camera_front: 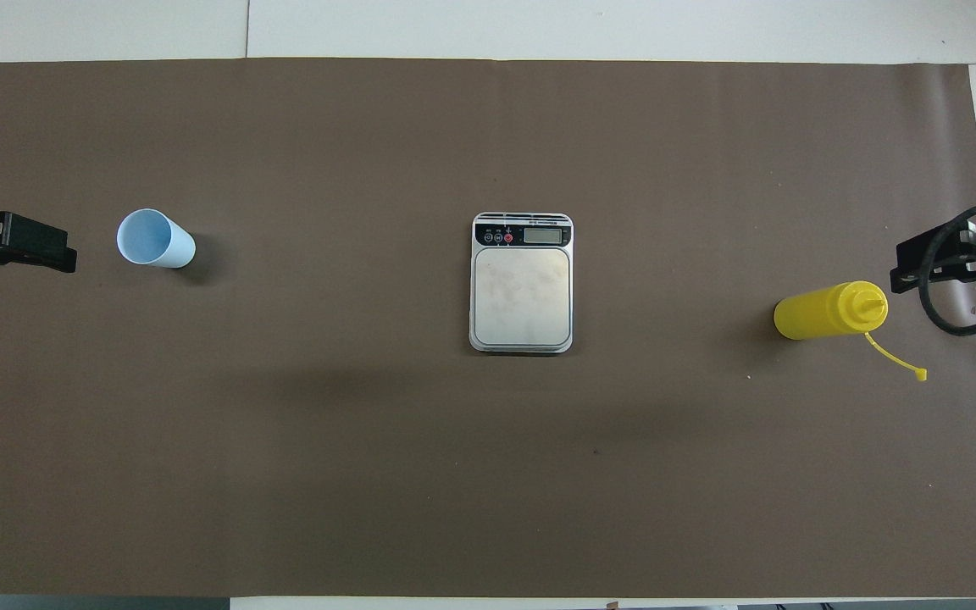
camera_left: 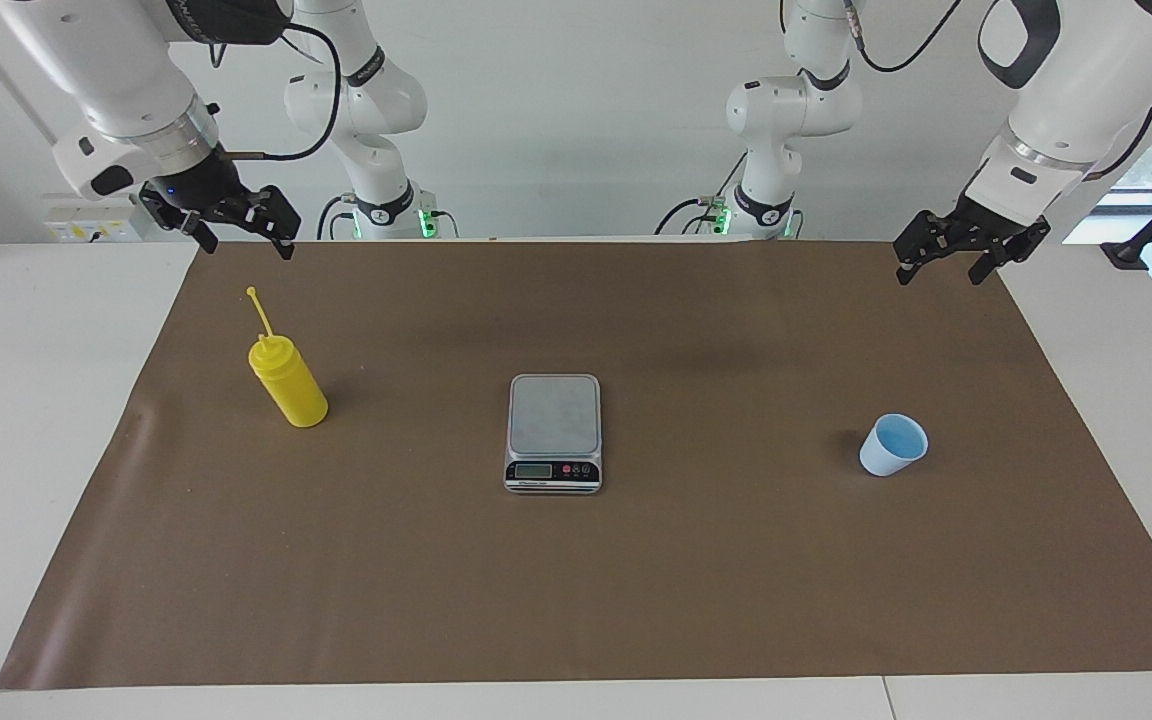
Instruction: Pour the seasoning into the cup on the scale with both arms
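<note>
Right claw (camera_left: pixel 236 222): raised in the air over the desk's brown mat (camera_left: pixel 636 600), about midway between the mat's robot-side and far edges and at the right arm's end of the desk; its fingers stand apart and hold nothing. The right arm (camera_left: pixel 126 90) comes down to it at a slant from above, wrist bent toward the desk. Left claw (camera_left: pixel 966 250): likewise raised over the mat's edge at the left arm's end, fingers apart and empty, hung from the left arm (camera_left: pixel 1076 100), which slopes in from above. Neither claw touches any item. Seasoning bottle (camera_left: pixel 288 382): yellow plastic, standing upright on the mat toward the right arm's end, slightly nearer the robots than the right claw's position over the mat; cone nozzle on top, with the thin cap strand (camera_left: pixel 258 310) sticking up and out from it, a small knob at its tip. Scale (camera_left: pixel 554 432): silver-grey, rectangular, flat on the mat at mid-desk, platform bare, black panel with display and buttons on the side away from the robots. Cup (camera_left: pixel 894 445): light blue, tapered, standing upright with mouth open upward, on the mat toward the left arm's end, well apart from the scale and from the bottle.
</note>
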`<action>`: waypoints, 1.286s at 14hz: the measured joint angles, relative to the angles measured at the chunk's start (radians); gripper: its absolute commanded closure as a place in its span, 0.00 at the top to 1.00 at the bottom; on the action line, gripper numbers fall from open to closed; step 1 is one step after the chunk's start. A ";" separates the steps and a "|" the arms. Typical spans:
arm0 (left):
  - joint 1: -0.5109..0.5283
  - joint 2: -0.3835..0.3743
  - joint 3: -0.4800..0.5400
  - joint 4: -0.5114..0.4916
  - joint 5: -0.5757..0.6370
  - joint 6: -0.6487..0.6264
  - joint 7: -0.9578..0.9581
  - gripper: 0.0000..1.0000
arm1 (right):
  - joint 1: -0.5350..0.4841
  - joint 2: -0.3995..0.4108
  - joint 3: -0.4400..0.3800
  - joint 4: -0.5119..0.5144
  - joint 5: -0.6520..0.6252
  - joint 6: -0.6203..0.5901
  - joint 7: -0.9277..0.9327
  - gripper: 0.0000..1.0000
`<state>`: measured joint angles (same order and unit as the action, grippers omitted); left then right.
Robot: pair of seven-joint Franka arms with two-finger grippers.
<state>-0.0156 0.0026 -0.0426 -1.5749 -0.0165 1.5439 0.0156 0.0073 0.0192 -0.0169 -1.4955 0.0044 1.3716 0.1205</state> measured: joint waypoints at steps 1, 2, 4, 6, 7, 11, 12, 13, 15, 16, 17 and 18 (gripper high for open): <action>0.000 0.000 0.000 0.000 0.000 0.000 0.000 1.00 | 0.000 0.000 0.000 0.000 0.000 0.000 0.000 1.00; 0.000 0.000 0.000 0.000 0.000 -0.001 0.001 1.00 | 0.000 0.000 0.000 0.000 0.000 0.000 0.000 1.00; 0.000 0.000 0.000 0.000 0.000 -0.003 0.001 1.00 | 0.000 0.000 0.000 0.000 0.000 0.000 0.000 1.00; 0.000 0.000 -0.001 -0.002 0.000 -0.006 0.001 1.00 | 0.000 0.000 0.000 0.000 0.000 0.000 0.000 1.00; 0.000 -0.001 -0.001 -0.008 0.000 0.005 0.001 1.00 | 0.000 0.000 0.000 0.000 0.000 0.000 0.000 1.00; 0.008 -0.003 0.000 -0.102 0.001 0.156 0.001 1.00 | 0.000 0.000 -0.001 0.000 0.000 0.000 0.000 1.00; 0.018 -0.002 0.001 -0.135 0.001 0.205 0.002 1.00 | -0.004 0.000 -0.003 0.000 0.000 0.001 0.000 1.00; 0.026 0.000 0.001 -0.175 0.001 0.263 0.005 1.00 | -0.017 0.000 -0.005 0.000 0.003 0.006 0.000 1.00; 0.044 0.018 0.003 -0.246 0.001 0.367 0.005 1.00 | -0.043 0.000 -0.006 0.000 0.024 0.031 0.000 1.00; 0.057 0.038 0.003 -0.265 0.001 0.411 0.007 1.00 | -0.051 0.000 -0.007 0.000 0.028 0.058 0.000 1.00; 0.066 0.066 0.004 -0.275 0.001 0.453 0.012 1.00 | -0.066 0.000 -0.009 0.001 0.036 0.084 0.001 1.00; 0.073 0.098 0.004 -0.281 0.001 0.496 0.015 1.00 | -0.097 0.001 -0.011 0.001 0.062 0.095 0.006 1.00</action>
<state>0.0572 0.1010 -0.0388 -1.8557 -0.0156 2.0403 0.0302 -0.0896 0.0198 -0.0281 -1.4945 0.0663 1.4671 0.1261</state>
